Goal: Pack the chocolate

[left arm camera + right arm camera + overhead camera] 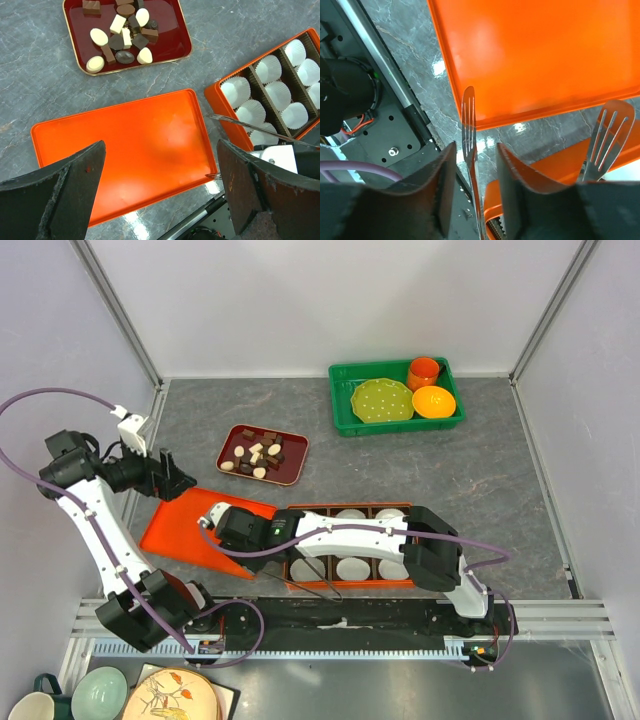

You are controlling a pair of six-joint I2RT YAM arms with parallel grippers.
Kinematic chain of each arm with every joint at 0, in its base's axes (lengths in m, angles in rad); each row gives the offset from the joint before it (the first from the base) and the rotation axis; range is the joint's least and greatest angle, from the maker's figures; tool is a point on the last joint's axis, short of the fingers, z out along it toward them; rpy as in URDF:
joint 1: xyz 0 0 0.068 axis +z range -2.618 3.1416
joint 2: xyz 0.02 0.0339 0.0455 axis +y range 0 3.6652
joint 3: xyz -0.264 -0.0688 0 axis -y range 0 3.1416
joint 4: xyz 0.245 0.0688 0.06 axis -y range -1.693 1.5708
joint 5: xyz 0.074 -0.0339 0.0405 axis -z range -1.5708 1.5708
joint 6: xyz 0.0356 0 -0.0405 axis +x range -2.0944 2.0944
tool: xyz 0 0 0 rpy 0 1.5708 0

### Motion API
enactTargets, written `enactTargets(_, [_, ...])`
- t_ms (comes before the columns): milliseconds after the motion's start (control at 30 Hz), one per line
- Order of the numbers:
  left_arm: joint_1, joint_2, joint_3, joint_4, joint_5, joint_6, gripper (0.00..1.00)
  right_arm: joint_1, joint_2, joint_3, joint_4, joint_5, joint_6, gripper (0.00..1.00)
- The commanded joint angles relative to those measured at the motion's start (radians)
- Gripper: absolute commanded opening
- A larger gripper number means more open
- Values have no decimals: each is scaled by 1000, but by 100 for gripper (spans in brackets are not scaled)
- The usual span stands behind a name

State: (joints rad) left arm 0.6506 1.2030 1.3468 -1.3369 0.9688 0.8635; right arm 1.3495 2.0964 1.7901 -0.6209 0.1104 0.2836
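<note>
1. The chocolate (126, 37) lies heaped in the dark red tray (170, 40) on the bench (30, 75), beyond the orange lid (125, 130). Pieces point every way, with no shared long axis.
2. Left pincer (161, 145) gapes wide above the lid, holding nothing. Right pincer (476, 146) stands part open, with one tongs (468, 115) arm unpinched in the gap.
3. We count six pale pieces; the brown ones overlap. One tray, one lid, one box (215, 97).

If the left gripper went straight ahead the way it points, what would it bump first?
Probably the bare bench top beyond the chocolate tray: the left gripper points at a slant, out over the orange lid, jaws wide open, nothing between. How far is unclear.
</note>
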Motion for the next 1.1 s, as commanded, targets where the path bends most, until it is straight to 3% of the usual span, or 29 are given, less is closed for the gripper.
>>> enactTargets(0, [9, -20, -17, -24, -10, 65, 99, -6, -35, -5, 35, -15, -1, 47])
enactTargets(133, [7, -8, -26, -54, -10, 112, 99, -10, -93, -3, 46, -38, 5, 50])
enactTargets(267, [7, 4, -31, -155, -4, 254, 99, -23, -201, -12, 47, -80, 14, 52])
enactTargets(400, [-22, -22, -63, -202, -13, 370, 100, -56, -378, -150, 75, -81, 58, 53])
enactTargets(567, [-264, -167, -195, -199, -110, 476, 99, -154, -686, -412, 118, -48, 129, 59])
enactTargets(733, [-601, -253, -351, -76, -257, 382, 98, -278, -919, -595, 96, -37, 206, 65])
enactTargets(933, [-859, -162, -411, -77, -387, 303, 86, -377, -996, -689, 58, -77, 241, 68])
enactTargets(1067, [-937, -140, -451, -27, -438, 261, 84, -403, -1009, -704, 52, -90, 239, 70])
